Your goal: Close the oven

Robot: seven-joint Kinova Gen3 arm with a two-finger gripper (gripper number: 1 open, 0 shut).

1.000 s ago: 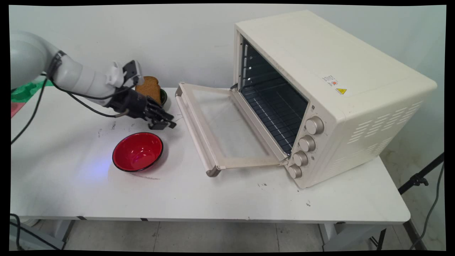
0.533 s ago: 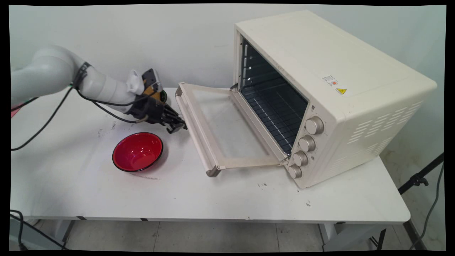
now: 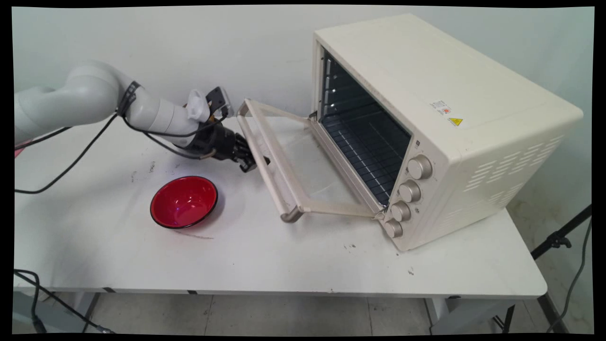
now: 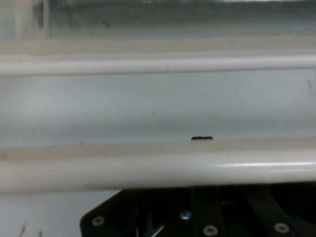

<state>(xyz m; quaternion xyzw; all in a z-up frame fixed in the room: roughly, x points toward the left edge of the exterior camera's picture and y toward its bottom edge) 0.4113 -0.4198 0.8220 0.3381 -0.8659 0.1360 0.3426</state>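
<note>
The gripper point(image 3: 253, 164) sits low over the table point(image 3: 284, 265), its tip tucked under the free edge of the oven door point(image 3: 303, 161), against the door's handle bar point(image 3: 270, 163). Its fingers are closed, and in the hand view the black linkage point(image 4: 197, 217) shows at the bottom, below the cream handle bar point(image 4: 158, 170) that runs across the whole picture. Beyond that bar lies an open gap, then the door's near frame edge, then its glass pane. Nothing can be seen held. The door hangs partly open, its handle edge raised off the table and tilted upward toward the gripper. To the right of the gripper stands the cream toaster oven point(image 3: 426, 123), its dark inside and wire rack point(image 3: 364, 147) open to view, four knobs point(image 3: 407, 194) down its front. A red bowl point(image 3: 184, 201) stands on the table just in front of the gripper, apart from it, and black cables point(image 3: 85, 151) hang from the arm behind it.
</note>
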